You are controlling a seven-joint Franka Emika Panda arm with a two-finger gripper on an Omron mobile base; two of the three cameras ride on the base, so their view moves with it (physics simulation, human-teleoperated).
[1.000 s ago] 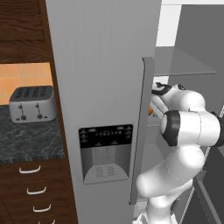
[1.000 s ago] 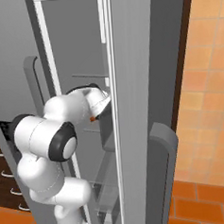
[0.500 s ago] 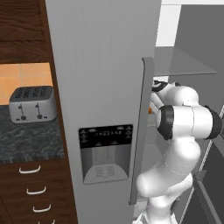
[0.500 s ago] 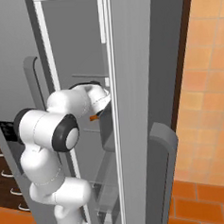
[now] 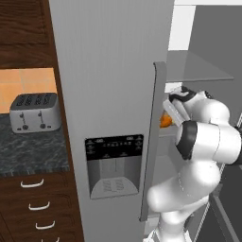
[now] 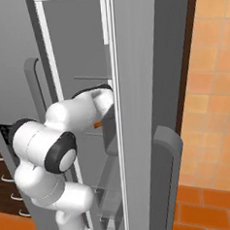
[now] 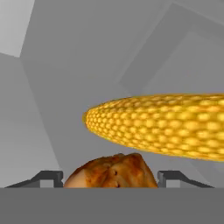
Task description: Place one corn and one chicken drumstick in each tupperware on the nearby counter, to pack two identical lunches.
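Observation:
In the hand view a glossy brown chicken drumstick (image 7: 110, 171) sits between my two finger tips, which stand wide apart; my gripper (image 7: 109, 177) is open. Just beyond lies a plain yellow-orange corn (image 7: 162, 124) cob, stretching off to the right. In the base views my hand (image 5: 176, 101) reaches into the open fridge at shelf height, with a bit of orange food (image 5: 165, 121) showing beside it; the same orange bit (image 6: 98, 124) appears under the hand in the right base view. The tupperware is out of view.
The grey fridge door (image 5: 118, 94) with its dispenser panel stands left of my arm, its handle (image 5: 152, 142) close to the elbow. A silver toaster (image 5: 35, 112) sits on the dark marbled counter (image 5: 28, 153) over brown drawers (image 5: 33, 205). Glass shelves (image 5: 194, 71) line the fridge.
The arm has shifted only slightly, its elbow settling a little lower. The hand has stayed inside the fridge at the shelf by the orange food.

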